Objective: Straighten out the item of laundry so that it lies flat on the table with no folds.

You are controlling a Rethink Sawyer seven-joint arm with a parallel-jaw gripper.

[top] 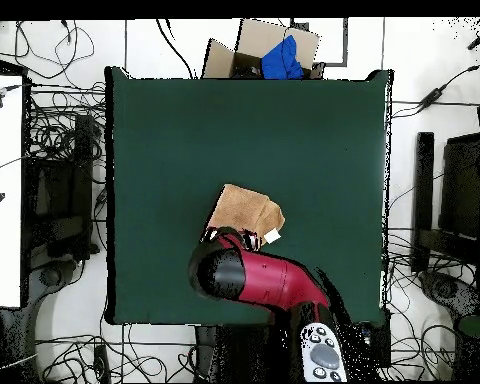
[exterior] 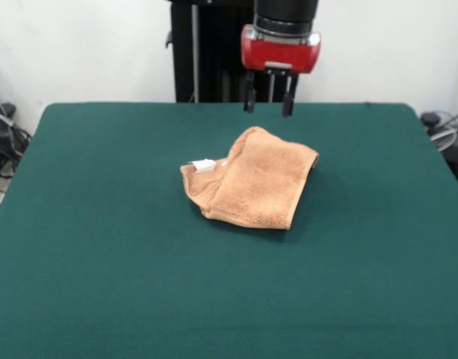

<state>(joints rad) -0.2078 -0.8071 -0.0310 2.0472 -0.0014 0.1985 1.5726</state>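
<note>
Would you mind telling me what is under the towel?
Only the green table shows around the folded towel. The layers beneath its top fold are covered, so anything under it cannot be seen.

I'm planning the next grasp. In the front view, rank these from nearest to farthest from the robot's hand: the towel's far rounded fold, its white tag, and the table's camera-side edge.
1. The far rounded fold of the small orange-tan terry-cloth towel, just below the hand.
2. The small white tag, at the towel's left corner.
3. The camera-side edge of the dark green felt-topped table, at the picture's bottom.
</note>
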